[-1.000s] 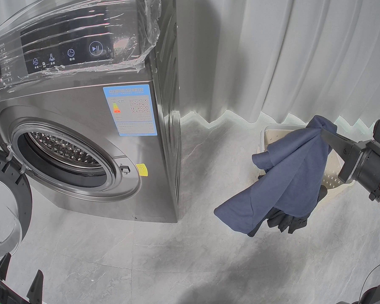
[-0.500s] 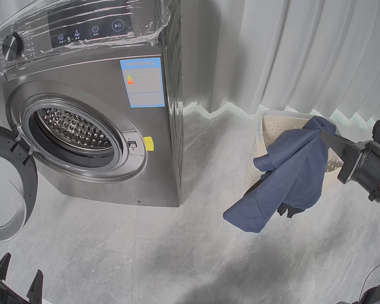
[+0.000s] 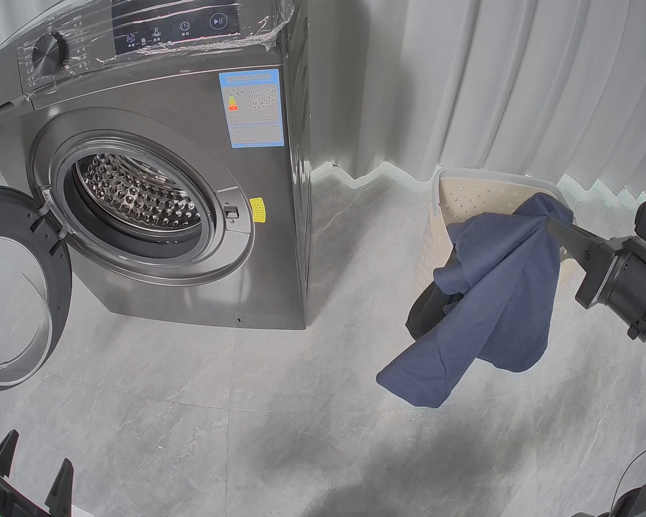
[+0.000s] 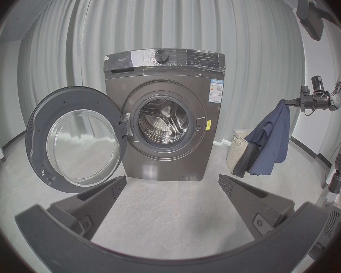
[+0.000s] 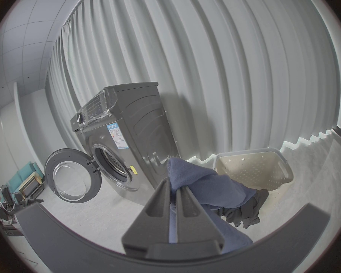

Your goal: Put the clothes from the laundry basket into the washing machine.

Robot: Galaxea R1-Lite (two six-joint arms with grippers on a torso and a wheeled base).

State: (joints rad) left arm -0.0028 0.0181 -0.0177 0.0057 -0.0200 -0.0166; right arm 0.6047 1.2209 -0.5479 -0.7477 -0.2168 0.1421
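My right gripper (image 3: 553, 225) is shut on the top of a blue garment (image 3: 495, 296), which hangs free above the floor in front of the cream laundry basket (image 3: 481, 188). A dark garment (image 3: 427, 310) droops over the basket's near side. In the right wrist view the fingers (image 5: 159, 205) pinch the blue cloth (image 5: 204, 186). The grey washing machine (image 3: 265, 202) stands to the left, its round door (image 3: 14, 289) swung wide and the steel drum (image 3: 140, 195) exposed. My left gripper (image 3: 32, 468) is open and low at the near left, facing the drum (image 4: 163, 120).
White curtains (image 3: 517, 73) hang behind the machine and the basket. Bare grey tiled floor (image 3: 265, 396) lies between the machine and the basket. The open door (image 4: 75, 141) juts out over the floor to the left of the machine's front.
The whole head view has shifted, so the camera moved: the machine's front, dial and basket show more fully. The blue garment still hangs from the shut right gripper, its hem swinging slightly.
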